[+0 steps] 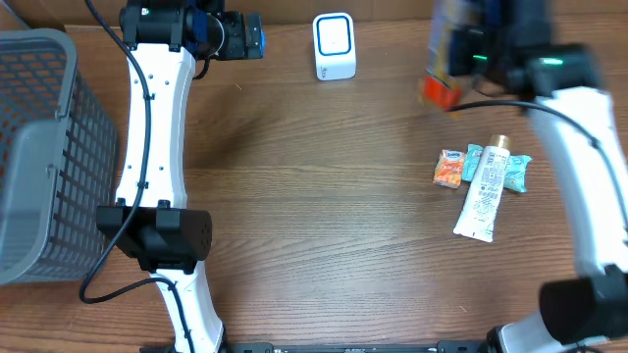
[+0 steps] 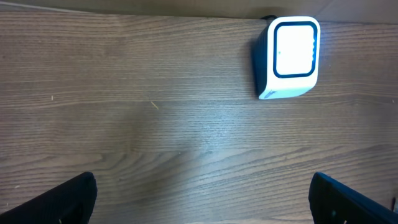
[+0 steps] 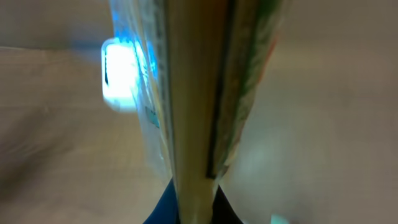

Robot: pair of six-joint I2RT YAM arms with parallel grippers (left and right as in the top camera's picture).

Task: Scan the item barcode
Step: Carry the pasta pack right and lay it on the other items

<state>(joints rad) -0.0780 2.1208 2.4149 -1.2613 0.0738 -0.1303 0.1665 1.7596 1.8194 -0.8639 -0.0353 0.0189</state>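
Brown wood-grain table [image 1: 314, 226] — right gripper [image 1: 467, 55] pinches a flat packet [image 1: 442, 71], possibly a snack, print too blurred to read, right of the white scanner [image 1: 334, 45]; left gripper [image 1: 251, 37] spread wide, left of the scanner.

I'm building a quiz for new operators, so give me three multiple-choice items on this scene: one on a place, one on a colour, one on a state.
1. Where does the basket stand?
A) at the table's left edge
B) at its right edge
C) in its middle

2. The scanner's window is framed in:
A) red
B) yellow
C) blue

3. The right gripper is:
A) open and empty
B) shut on a flat packet
C) resting on the wood

Answers:
1 A, the overhead view shows it at far left.
2 C, the left wrist view shows a blue rim around the lit window.
3 B, the right wrist view shows the packet edge-on in its grip.
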